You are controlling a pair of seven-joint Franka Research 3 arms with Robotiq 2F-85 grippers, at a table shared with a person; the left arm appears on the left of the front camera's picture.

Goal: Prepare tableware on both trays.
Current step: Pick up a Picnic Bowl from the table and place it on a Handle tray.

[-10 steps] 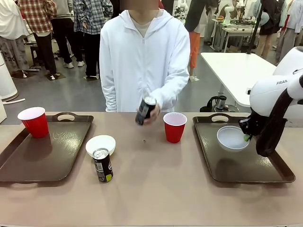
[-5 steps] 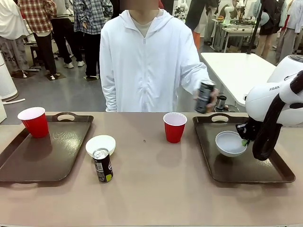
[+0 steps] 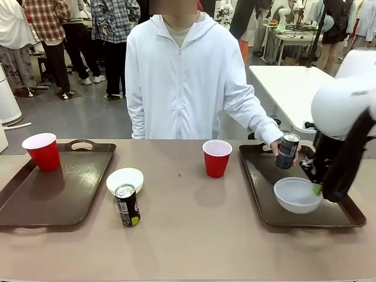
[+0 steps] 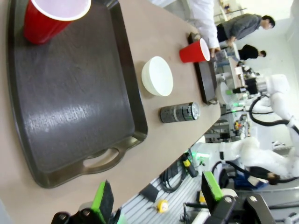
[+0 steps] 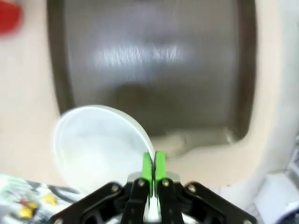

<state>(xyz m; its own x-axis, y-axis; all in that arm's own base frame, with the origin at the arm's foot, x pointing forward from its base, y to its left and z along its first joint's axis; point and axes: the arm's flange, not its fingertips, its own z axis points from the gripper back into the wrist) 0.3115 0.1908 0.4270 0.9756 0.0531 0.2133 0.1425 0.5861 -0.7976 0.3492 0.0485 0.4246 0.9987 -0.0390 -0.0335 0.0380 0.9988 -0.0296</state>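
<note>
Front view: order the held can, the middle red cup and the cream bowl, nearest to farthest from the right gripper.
From the right gripper:
1. Can, in the person's hand, at the right tray's far end.
2. Red cup, mid-table.
3. Cream bowl, left of centre.

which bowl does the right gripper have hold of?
The pale grey-white bowl at the right tray: the right gripper is shut on its rim. The cream-white bowl sits free on the bare table beside a can.

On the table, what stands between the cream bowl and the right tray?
One upright red cup, seen in the front view, stands between the cream bowl and the right tray.
</note>
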